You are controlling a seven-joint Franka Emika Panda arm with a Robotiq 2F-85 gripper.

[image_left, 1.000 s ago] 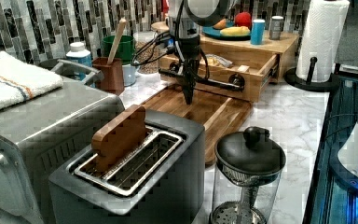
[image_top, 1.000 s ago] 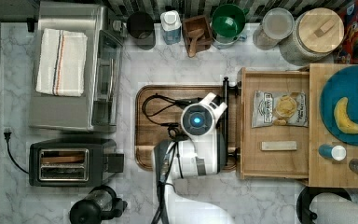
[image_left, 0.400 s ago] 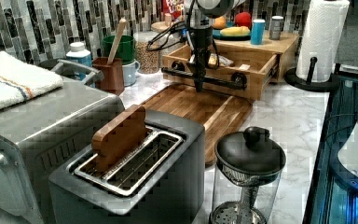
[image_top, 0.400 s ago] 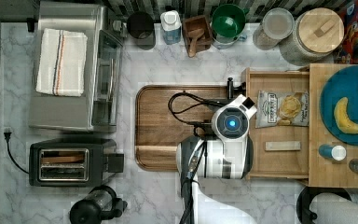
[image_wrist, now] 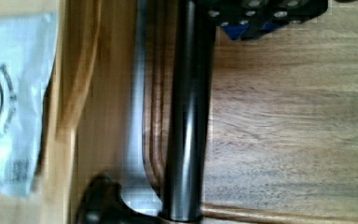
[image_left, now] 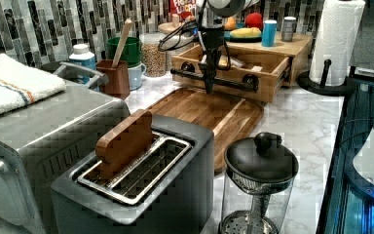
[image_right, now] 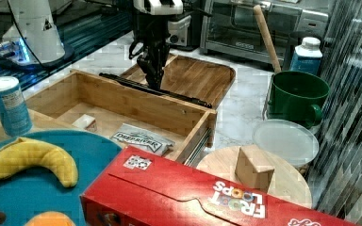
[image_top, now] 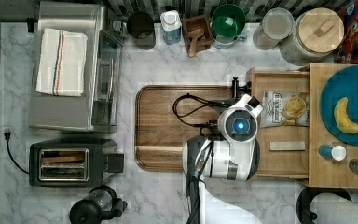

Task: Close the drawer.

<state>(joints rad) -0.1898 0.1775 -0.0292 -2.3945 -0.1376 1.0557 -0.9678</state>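
The drawer [image_top: 284, 156] is a shallow light-wood box standing partly pulled out from under the wooden top, toward the top view's left. Its black bar handle [image_left: 233, 82] runs across the front, seen too in the right view [image_right: 184, 99] and close up in the wrist view [image_wrist: 189, 116]. My gripper [image_left: 209, 87] points straight down, shut, its fingertips [image_wrist: 251, 25] against the outer side of the bar, over the tray's edge. The bar lies beside the fingers, not between them. In the right view the gripper [image_right: 154, 81] sits near the bar's middle. From above, my arm's wrist [image_top: 239, 125] covers it.
A dark brown tray [image_top: 168, 126] lies just in front of the drawer. Inside the drawer are a chip bag [image_top: 284, 108] and a small block [image_top: 286, 145]. A toaster [image_top: 70, 163], a toaster oven [image_top: 74, 74], a French press [image_left: 258, 180] and a paper towel roll [image_left: 338, 39] stand around.
My arm has swung from over the tray toward the top view's right, up to the drawer front. The handle has shifted a little to the top view's right with it.
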